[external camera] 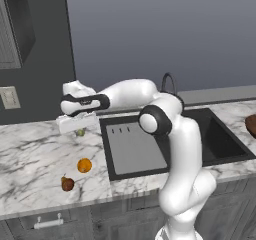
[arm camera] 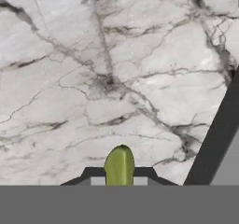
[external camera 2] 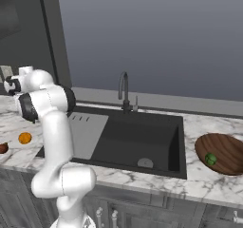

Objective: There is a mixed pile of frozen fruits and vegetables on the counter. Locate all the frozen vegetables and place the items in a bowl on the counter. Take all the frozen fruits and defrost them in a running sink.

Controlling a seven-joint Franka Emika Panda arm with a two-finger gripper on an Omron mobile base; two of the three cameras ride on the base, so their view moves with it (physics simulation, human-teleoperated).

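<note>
My gripper [arm camera: 119,174] is shut on the pale yellow-green vegetable bit [arm camera: 119,164], whose pointed tip pokes out between the fingers. In the left base view the gripper [external camera: 80,129] hangs low over the white marble counter [external camera: 30,154], left of the sink [external camera: 220,139], with the green bit [external camera: 80,132] under it. The orange ball [external camera: 84,165] and the brown stemmed fruit [external camera: 67,184] lie nearer the counter's front edge. Far right, the dark reddish-brown bowl [external camera 2: 225,151] holds the dark green ball [external camera 2: 210,159].
The black sink [external camera 2: 137,141] has a grey ribbed drainboard [external camera: 132,146] on its left and a dark gooseneck tap [external camera 2: 124,91] behind. A wall socket [external camera: 10,97] sits at the back left. Drawer fronts with a handle [external camera: 48,223] run below the counter.
</note>
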